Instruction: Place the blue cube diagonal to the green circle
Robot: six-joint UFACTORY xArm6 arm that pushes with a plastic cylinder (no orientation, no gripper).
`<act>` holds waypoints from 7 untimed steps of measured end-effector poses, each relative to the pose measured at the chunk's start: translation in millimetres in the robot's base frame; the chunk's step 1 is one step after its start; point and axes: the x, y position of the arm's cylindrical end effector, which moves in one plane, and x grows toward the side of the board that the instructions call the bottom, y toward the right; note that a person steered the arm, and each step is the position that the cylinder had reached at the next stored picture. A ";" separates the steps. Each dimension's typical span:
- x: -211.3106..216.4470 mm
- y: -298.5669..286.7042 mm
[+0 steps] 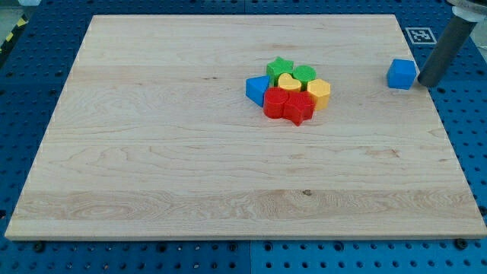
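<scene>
Laboratory robot test bench. A pale wooden board lies on a blue perforated base plate with regular mounting holes. Just behind the dark rod, whose tip rests near the board's right edge, a black-and-white fiducial marker is fixed. Small coloured plastic blocks sit clustered well left of the tip.
</scene>
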 end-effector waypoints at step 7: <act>-38.9 -75.7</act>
